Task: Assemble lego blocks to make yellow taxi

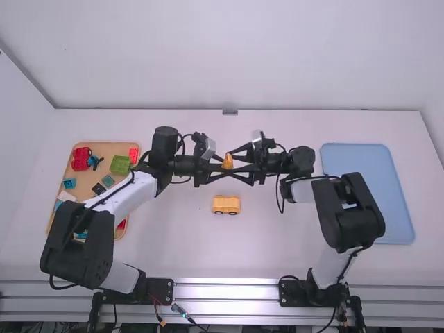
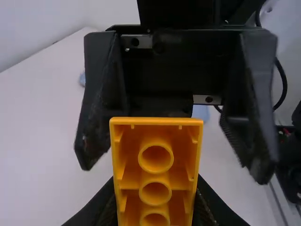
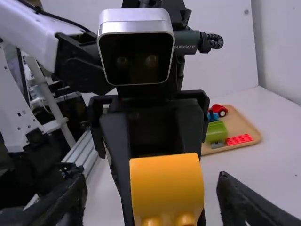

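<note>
And there's print, up in the upper middle of the right wrist view: a single short word (image 3: 185, 46) in pale capital letters, running in one level line along the lower part of a dark grey-green cable plug (image 3: 188, 38). The plug sits immediately right of the left arm's silver-rimmed camera (image 3: 136, 47), at about the height of its dark face, and here comes the ribbed black cable (image 3: 215, 41) off the plug's right-hand end. Upright capitals, light on dark, evenly spaced, small beside that camera front, the word facing the viewer!
</note>
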You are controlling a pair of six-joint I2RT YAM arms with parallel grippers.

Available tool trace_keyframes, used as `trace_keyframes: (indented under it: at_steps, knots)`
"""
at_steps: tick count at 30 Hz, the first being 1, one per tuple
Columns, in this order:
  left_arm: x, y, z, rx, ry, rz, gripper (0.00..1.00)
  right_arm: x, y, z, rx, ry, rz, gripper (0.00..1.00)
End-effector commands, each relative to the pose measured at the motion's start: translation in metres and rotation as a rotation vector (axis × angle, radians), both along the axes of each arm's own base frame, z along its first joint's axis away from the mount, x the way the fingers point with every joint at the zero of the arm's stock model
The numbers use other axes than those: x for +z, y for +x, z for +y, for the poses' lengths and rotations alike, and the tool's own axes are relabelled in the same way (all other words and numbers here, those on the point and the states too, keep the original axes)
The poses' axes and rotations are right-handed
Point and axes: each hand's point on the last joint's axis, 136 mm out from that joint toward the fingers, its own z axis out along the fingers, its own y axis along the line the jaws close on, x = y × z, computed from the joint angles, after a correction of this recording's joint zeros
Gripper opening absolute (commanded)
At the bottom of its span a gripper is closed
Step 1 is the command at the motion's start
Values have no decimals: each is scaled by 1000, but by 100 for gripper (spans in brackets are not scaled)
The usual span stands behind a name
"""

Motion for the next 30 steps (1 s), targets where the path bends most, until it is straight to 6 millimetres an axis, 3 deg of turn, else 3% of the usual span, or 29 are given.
trace_keyframes:
  at_steps: [1,6,16,18,19,21,23,27,30]
  knots:
    - [10,-11,-2,-44,-29,-8,2,5,0,5,23,3,-12,59]
    - [10,-11,-2,-43,-28,-8,2,5,1,4,21,2,-11,43]
    - [12,-13,-2,-60,-41,-22,2,5,1,4,19,2,-15,24]
    - [12,-12,-1,-56,-42,-31,15,5,1,4,18,3,-16,16]
    - [11,-14,-2,-60,-43,-35,48,5,0,5,23,3,-16,1]
    - [11,-13,-1,-55,-43,-35,68,5,1,6,20,4,-15,0]
    - [11,-12,0,-53,-45,-42,99,5,2,4,14,4,-19,0]
    - [10,-10,0,-44,-41,-43,99,8,12,-4,-17,6,-7,0]
    - [-5,13,8,116,30,34,99,11,26,-17,-77,15,1,0]
